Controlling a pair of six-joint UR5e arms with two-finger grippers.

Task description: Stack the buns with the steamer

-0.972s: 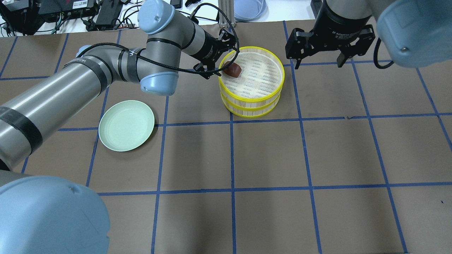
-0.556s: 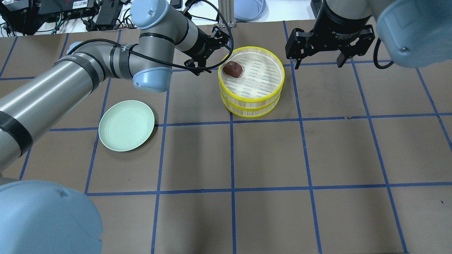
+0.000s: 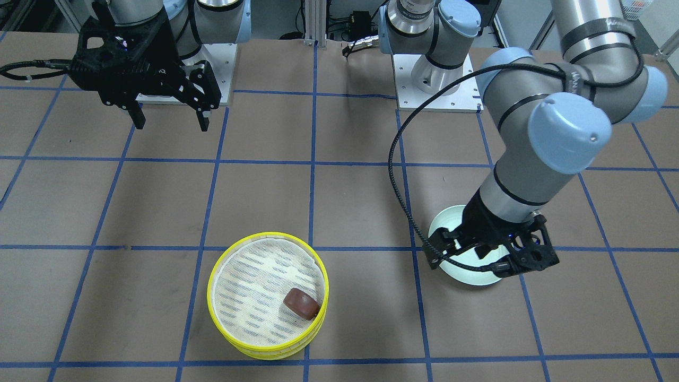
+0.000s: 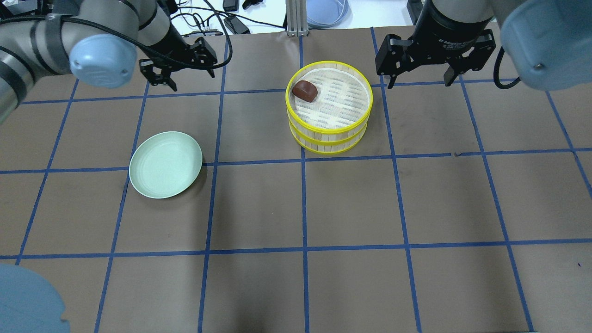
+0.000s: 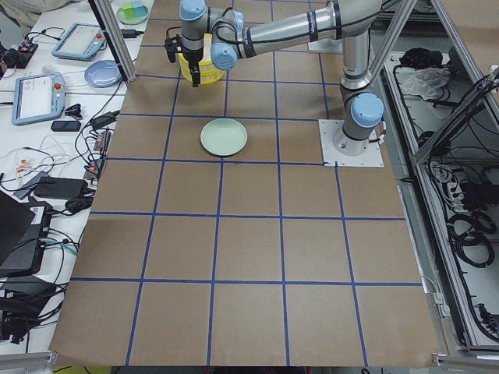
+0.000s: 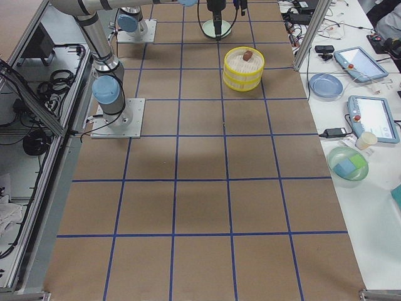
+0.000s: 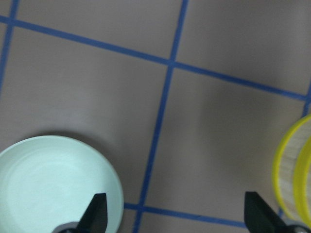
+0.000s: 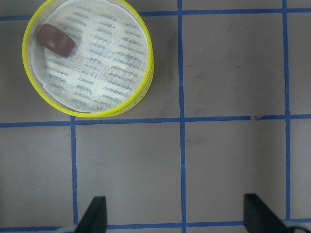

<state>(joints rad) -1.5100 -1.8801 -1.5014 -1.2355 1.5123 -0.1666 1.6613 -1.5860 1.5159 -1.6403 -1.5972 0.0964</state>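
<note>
lower steamer tray [image 4: 329, 144]: inside was covered by upper tray [image 4: 370, 99]. front view: green plate [image 3: 469, 277] sat half hidden behind left gripper [image 3: 490, 253]. left wrist view: plate cut off at bottom edge, trays at right edge.

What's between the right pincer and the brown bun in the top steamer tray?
Nothing visible. The right pincer hangs open above the bare table; the brown bun lies uncovered on the cloth of the top steamer tray, near its yellow rim.

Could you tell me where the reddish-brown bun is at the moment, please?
In the overhead view the reddish-brown bun lies inside the top steamer tray, against its far-left rim, well right of the green plate.
</note>
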